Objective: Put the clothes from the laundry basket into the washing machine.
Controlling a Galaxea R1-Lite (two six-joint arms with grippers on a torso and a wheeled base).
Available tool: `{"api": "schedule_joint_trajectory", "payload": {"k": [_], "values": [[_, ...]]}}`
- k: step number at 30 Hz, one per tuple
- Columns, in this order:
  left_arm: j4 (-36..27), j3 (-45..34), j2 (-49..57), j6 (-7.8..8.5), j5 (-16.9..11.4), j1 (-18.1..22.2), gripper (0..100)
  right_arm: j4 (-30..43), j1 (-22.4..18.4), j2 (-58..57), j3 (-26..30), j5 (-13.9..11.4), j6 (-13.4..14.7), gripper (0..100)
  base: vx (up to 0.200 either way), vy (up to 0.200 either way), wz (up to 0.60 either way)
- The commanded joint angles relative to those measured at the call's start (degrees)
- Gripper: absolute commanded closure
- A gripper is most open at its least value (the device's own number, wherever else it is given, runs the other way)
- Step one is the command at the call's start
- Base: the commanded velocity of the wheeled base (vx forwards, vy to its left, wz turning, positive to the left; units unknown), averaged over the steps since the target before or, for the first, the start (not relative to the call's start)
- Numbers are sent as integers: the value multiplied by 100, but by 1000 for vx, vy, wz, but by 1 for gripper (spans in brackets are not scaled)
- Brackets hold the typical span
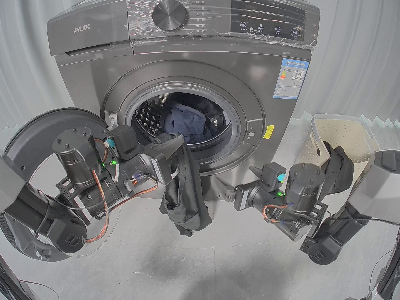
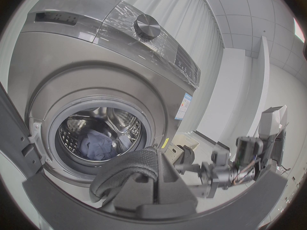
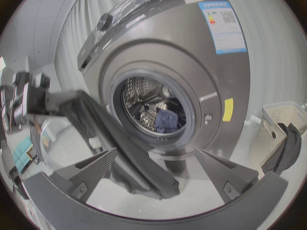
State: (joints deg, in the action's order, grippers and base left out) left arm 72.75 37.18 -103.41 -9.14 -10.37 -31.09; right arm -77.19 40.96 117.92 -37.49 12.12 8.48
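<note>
Head view: left pincer (image 1: pixel 175 141) clenched on a black garment (image 1: pixel 187 201), which hangs limp below it, just before the open mouth of the washing machine (image 1: pixel 250 84). Left wrist view: drum (image 2: pixel 124 118) ahead, roomy (one blue cloth (image 2: pixel 96 146) inside). Right wrist view: right pincer (image 3: pixel 155 152) spread wide.

Probably a lab or test room: a film-wrapped washing machine (image 1: pixel 250 67) stands before pale curtains (image 1: pixel 358 42), under ceiling tiles (image 2: pixel 252 19).
</note>
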Motion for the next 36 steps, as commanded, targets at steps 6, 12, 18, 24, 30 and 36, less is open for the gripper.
{"api": "schedule_joint_trajectory", "payload": {"k": [6,12,18,24,30,36], "values": [[-218,378,32,0,44,-3,100,-24,562,557,295,-104,-145,0,0,0,0],[-218,518,-39,0,211,-12,100,-86,914,1066,-4,-113,-163,0,0,0,0],[-218,562,5,-9,229,-20,100,-147,887,1488,-558,-131,-172,0,0,0,0],[-183,545,-21,-9,229,-3,100,-130,940,1805,-1147,-377,-304,0,0,0,0],[-165,527,-39,-9,238,-12,100,-77,966,2077,-1657,-377,-321,0,0,0,0],[-147,492,-3,-17,229,-3,100,-86,896,2394,-2228,-342,-312,0,0,0,0]]}}
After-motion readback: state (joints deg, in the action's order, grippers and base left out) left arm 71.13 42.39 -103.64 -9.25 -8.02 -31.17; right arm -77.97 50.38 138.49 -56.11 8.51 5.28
